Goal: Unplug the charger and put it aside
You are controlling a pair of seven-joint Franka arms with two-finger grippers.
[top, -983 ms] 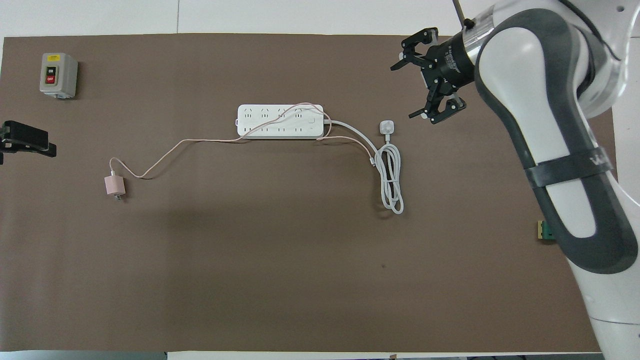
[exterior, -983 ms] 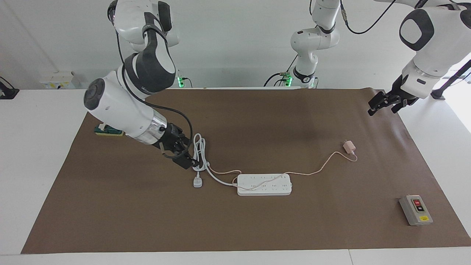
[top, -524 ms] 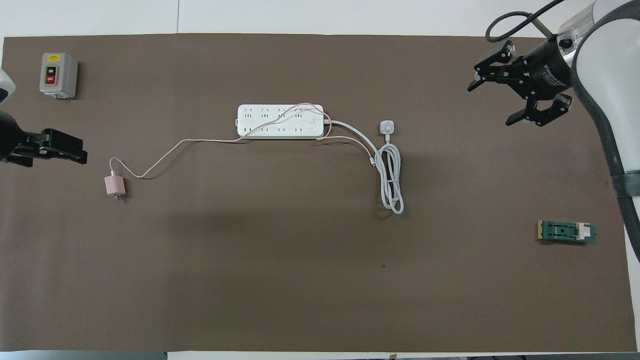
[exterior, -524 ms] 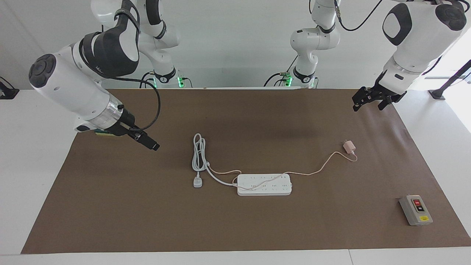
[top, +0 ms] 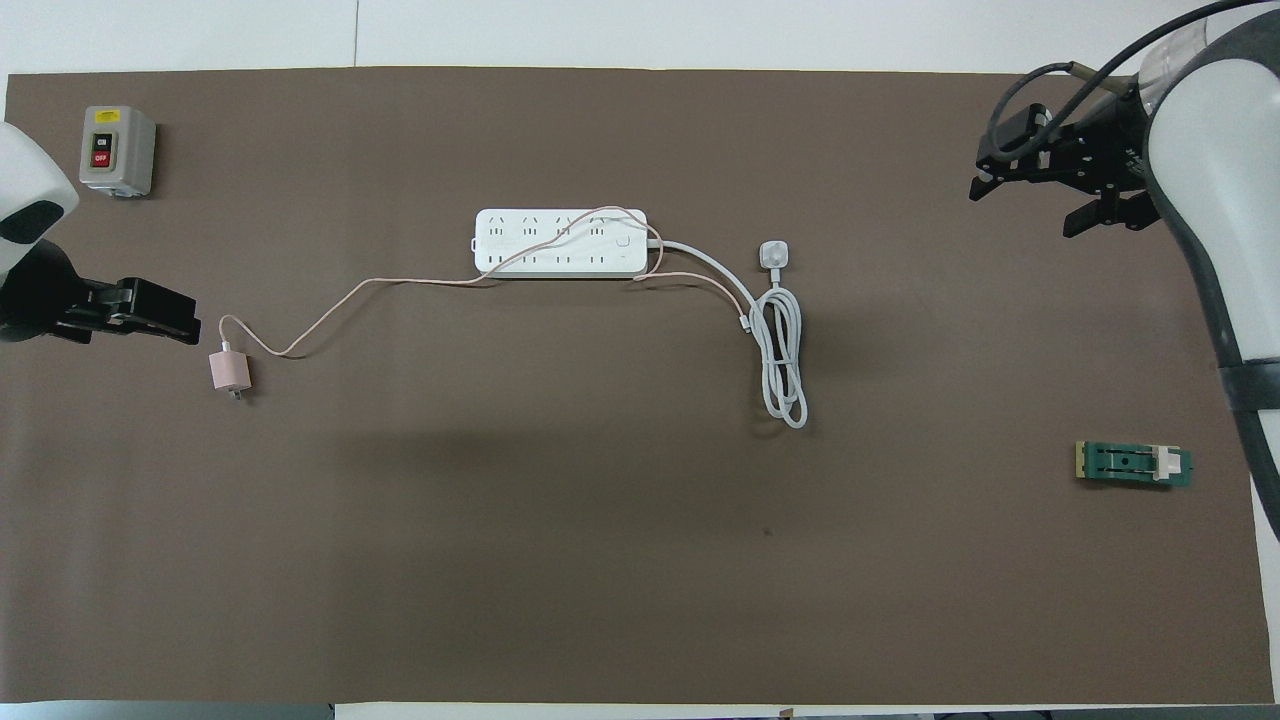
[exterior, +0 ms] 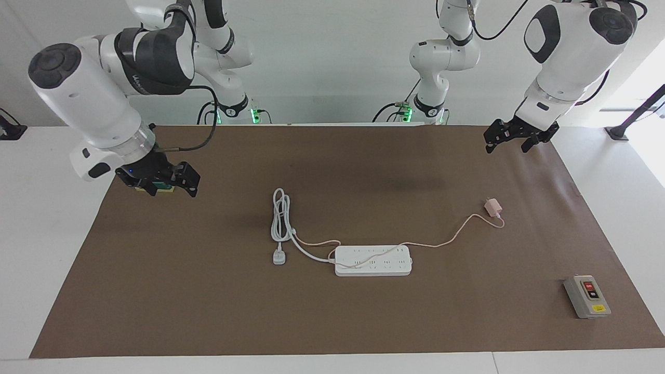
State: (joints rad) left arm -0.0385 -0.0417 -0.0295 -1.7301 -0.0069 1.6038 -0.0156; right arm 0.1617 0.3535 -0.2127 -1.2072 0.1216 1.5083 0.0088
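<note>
Facing view: the small pink cube charger [exterior: 492,207] lies unplugged on brown paper toward the left arm's end, its thin cable trailing over the smooth white power strip [exterior: 373,260], while the left gripper [exterior: 506,140] and right gripper [exterior: 166,184] hang spread and empty; overhead view: the charger [top: 229,372] sits nearer the robots than the strip [top: 560,242], the left gripper [top: 150,312] above the paper beside it, the right gripper [top: 1050,195] over the right arm's end, farther out than a flat green block [top: 1133,465].

The right end effector [exterior: 165,181] has swung away from the white cord [exterior: 281,215] (now over the table's end).
</note>
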